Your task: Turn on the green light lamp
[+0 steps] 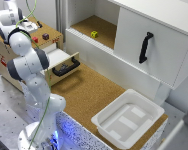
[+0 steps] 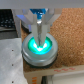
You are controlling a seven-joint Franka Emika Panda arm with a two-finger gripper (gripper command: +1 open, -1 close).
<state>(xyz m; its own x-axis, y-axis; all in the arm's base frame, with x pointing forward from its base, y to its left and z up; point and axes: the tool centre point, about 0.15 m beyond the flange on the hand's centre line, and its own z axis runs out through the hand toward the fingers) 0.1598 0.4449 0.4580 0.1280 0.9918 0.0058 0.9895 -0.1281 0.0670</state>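
In the wrist view the green light lamp [image 2: 39, 47] is a round push-light in a grey ring, and it glows green. My gripper [image 2: 39, 34] is shut, with its fingers pressed together, and the tips touch the top of the lamp's dome. In the exterior view the gripper [image 1: 25, 24] is at the far left over the wooden box [image 1: 4, 50]. The lamp is hidden under the gripper there.
A red button [image 1: 35, 39] and a dark button [image 1: 45, 36] sit on the box top. An open drawer with a black handle [image 1: 65, 67] juts out below. A yellow cube [image 1: 94, 34] lies in the cabinet recess. A white tray [image 1: 128, 117] stands on the cork surface.
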